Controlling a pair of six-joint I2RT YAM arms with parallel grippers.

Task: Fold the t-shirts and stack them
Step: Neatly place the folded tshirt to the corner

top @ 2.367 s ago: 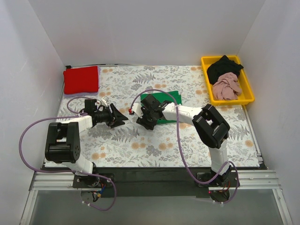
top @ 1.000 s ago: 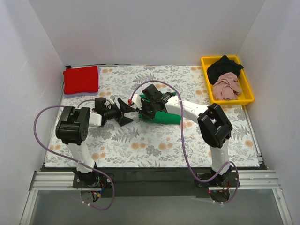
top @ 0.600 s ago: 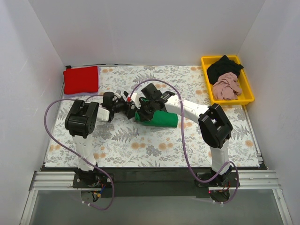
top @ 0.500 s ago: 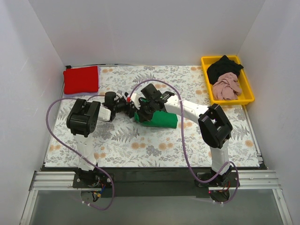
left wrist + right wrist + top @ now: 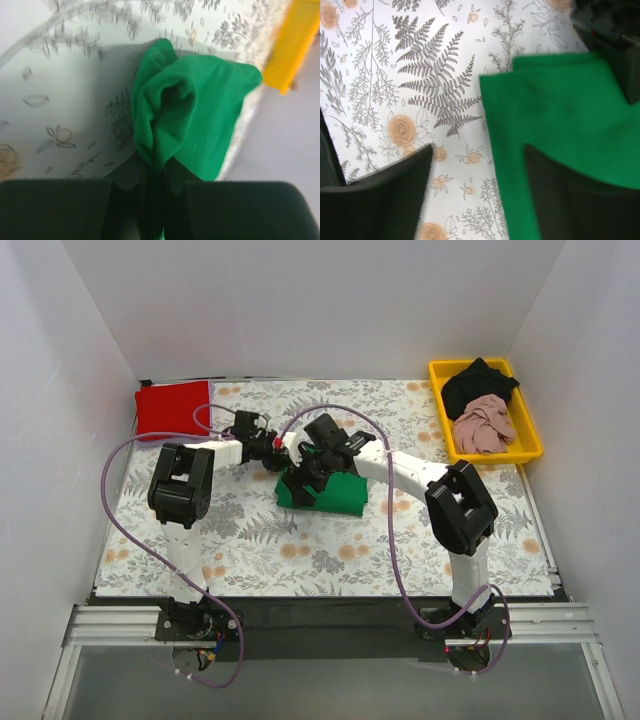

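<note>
The bright green t-shirt (image 5: 330, 492) lies folded in the middle of the floral cloth. My left gripper (image 5: 277, 452) is at its far left corner and is shut on a bunched fold of it (image 5: 159, 135). My right gripper (image 5: 312, 474) hovers over the shirt's left part with jaws wide apart; in the right wrist view (image 5: 477, 200) the green edge (image 5: 520, 165) runs between the fingers and the right finger covers part of the shirt. A folded red t-shirt (image 5: 172, 409) lies at the far left corner. A black t-shirt (image 5: 478, 383) and a dusty pink t-shirt (image 5: 484, 426) lie crumpled in the tray.
The yellow plastic tray (image 5: 531, 445) stands at the far right. The grey-and-orange floral cloth (image 5: 250, 540) covers the table. White walls close in the left, far and right sides. Both arms' purple cables loop over the cloth.
My left gripper swung right and away from the base and closed on the green shirt's corner. The green shirt shifted nearer and to the left under my right gripper.
</note>
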